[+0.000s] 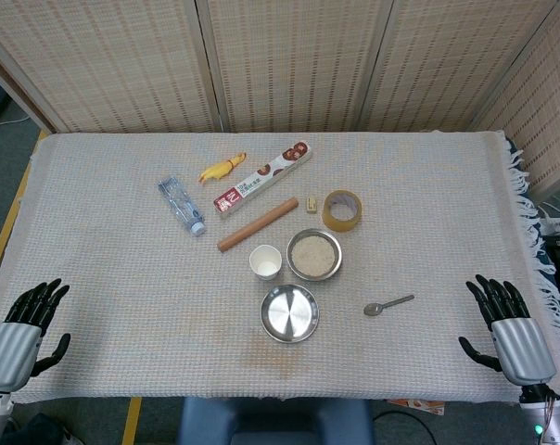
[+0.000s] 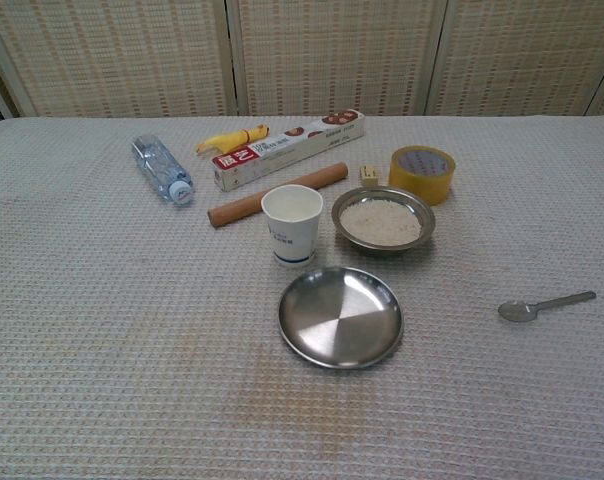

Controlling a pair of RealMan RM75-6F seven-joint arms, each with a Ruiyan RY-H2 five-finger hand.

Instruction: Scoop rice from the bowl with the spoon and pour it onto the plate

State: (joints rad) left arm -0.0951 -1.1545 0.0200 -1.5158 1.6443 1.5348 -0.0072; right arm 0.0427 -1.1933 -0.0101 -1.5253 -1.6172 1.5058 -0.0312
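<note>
Steel spoon lies flat beyond my spread, empty right hand; a clumsy pinch could skid it toward the plate.

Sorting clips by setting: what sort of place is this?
Probably a staged indoor test area, not a kitchen: a cloth-covered table, woven folding screens behind it, and odd props such as a tape roll and rubber chicken.

long box print too small to read.

One bowl, plate, spoon, cup, bottle, rolling pin, tape roll, box.
</note>
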